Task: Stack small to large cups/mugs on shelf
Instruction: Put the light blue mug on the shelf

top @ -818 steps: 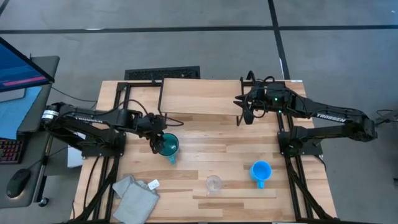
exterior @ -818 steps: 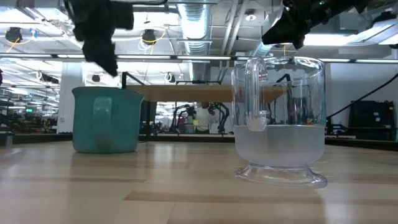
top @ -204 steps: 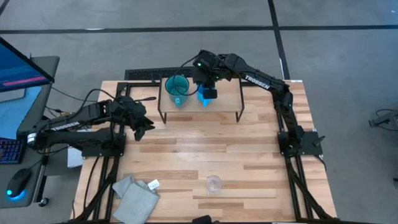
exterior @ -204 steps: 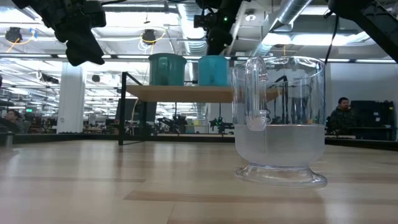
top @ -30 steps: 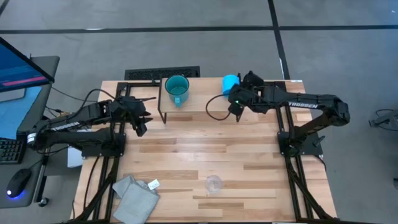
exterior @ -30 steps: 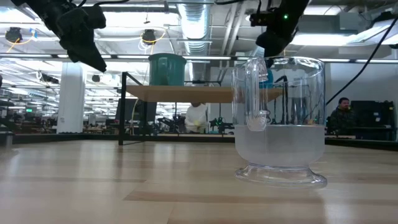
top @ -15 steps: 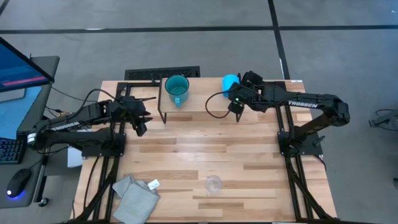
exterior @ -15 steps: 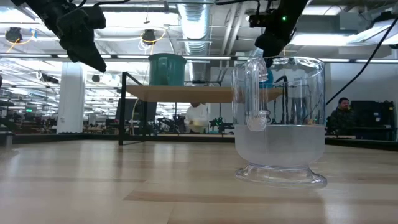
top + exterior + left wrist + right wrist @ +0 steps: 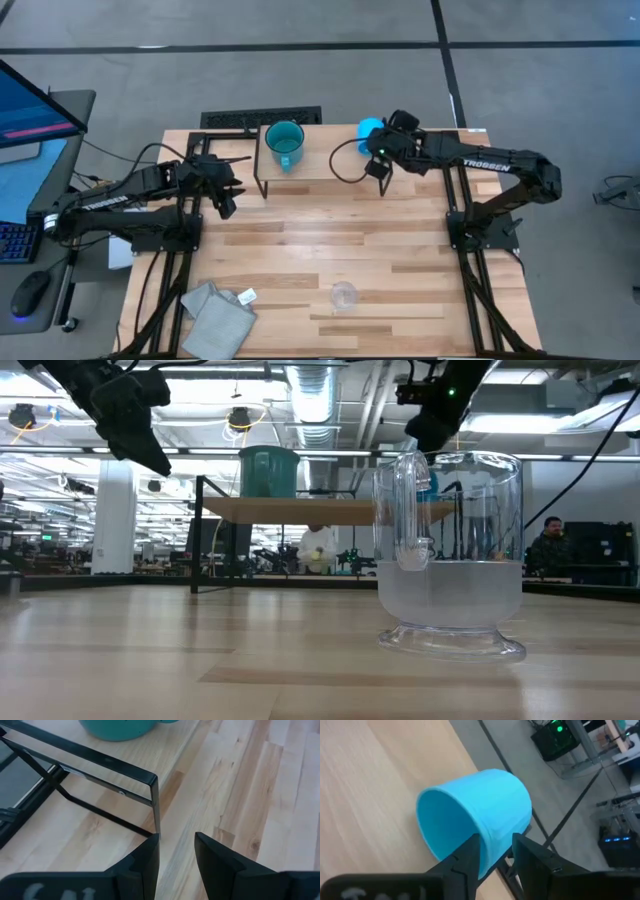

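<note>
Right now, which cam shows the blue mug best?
Right wrist view: the blue mug fills the frame, tipped, rim between the right gripper's open fingers. High view shows a small blue patch at the shelf's far right end. Low view catches a sliver behind the clear cup. Left wrist view misses it.

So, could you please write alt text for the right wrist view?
The right hand's open fingers are around the rim of a bright blue mug, which is tipped on its side, mouth open toward the camera. Under it lies light wood; grey floor and equipment fill the background.
</note>
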